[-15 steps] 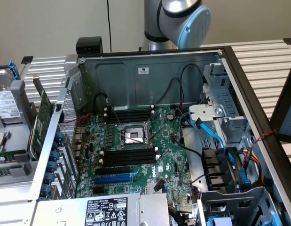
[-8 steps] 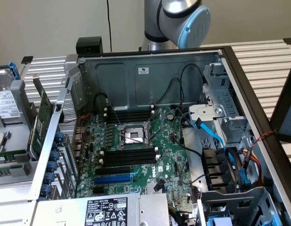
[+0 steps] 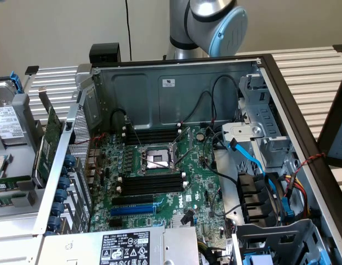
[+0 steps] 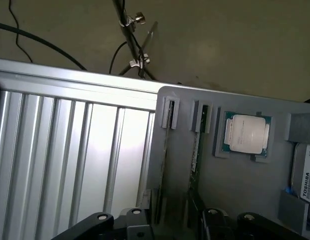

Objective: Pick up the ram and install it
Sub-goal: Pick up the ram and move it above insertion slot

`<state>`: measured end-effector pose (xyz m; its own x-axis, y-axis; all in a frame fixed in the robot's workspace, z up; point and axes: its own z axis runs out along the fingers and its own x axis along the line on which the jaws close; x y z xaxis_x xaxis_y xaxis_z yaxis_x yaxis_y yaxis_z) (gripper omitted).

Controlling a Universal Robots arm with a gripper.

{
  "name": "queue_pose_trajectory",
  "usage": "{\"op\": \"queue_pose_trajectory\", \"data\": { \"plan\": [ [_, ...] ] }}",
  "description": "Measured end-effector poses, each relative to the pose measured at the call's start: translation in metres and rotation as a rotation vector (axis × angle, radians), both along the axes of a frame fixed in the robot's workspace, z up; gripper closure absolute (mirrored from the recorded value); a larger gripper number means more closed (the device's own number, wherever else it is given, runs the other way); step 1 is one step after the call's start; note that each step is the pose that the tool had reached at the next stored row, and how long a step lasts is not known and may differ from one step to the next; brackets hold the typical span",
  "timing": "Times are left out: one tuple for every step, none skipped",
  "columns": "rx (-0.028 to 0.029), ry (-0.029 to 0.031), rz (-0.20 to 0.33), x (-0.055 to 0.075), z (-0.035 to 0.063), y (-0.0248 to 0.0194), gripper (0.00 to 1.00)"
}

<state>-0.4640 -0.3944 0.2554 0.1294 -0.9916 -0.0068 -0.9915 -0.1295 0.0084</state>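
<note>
Wrist view: the gripper point(image 4: 172, 224) hangs released, jaws wide, over the grey tray point(image 4: 240, 192); the ram point(image 4: 195, 155) stands on edge in a tray slot, near a processor point(image 4: 247, 134).

I'm looking at a robotics lab set up for computer assembly, no question. A robot arm point(image 3: 209, 22) rises behind an open computer case point(image 3: 176, 83) with its motherboard point(image 3: 159, 182) bared, all on a ribbed aluminium bench point(image 3: 314, 72) against a plain wall point(image 3: 49, 27). Over on the wrist view, a grey fixture tray point(image 4: 235, 190) keeps parts in cut-out pockets: a processor point(image 4: 246, 134), the ram point(image 4: 195, 150) on edge, a hard drive point(image 4: 306, 175).
</note>
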Motion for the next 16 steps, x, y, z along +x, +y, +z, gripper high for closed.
{"op": "queue_pose_trajectory", "data": {
  "plan": [
    [0.0,0.0,0.0,0.0,-0.0018,0.0,0.58],
    [0.0001,0.0001,-0.002,0.0,-0.0036,0.0,0.58],
    [0.0,0.0002,-0.004,0.0,-0.0054,-0.0001,0.58],
    [0.0001,0.0002,-0.007,0.0,-0.0072,-0.0001,0.58],
    [0.0001,0.0004,-0.011,0.0,-0.0092,-0.0001,0.58],
    [0.0,0.001,-0.014,0.0,-0.0109,-0.0001,0.58],
    [0.0,0.0014,-0.019,0.0,-0.0124,-0.0001,0.58],
    [0.0001,0.0019,-0.025,-0.001,-0.0138,0.0,0.58],
    [0.0,0.0026,-0.03,-0.001,-0.0152,-0.0001,0.58],
    [0.0,0.003,-0.034,-0.001,-0.0167,-0.0001,0.58],
    [0.0001,0.0035,-0.038,-0.001,-0.0184,-0.0001,0.58],
    [0.0001,0.0037,-0.041,-0.001,-0.02,-0.0003,0.58],
    [0.0002,0.0043,-0.042,-0.002,-0.0216,-0.0004,0.58],
    [0.0003,0.0055,-0.042,-0.002,-0.0231,-0.0008,0.58],
    [0.0004,0.0066,-0.043,-0.002,-0.0244,-0.001,0.58],
    [0.0006,0.0076,-0.043,-0.002,-0.0258,-0.0014,0.58]
  ]
}}
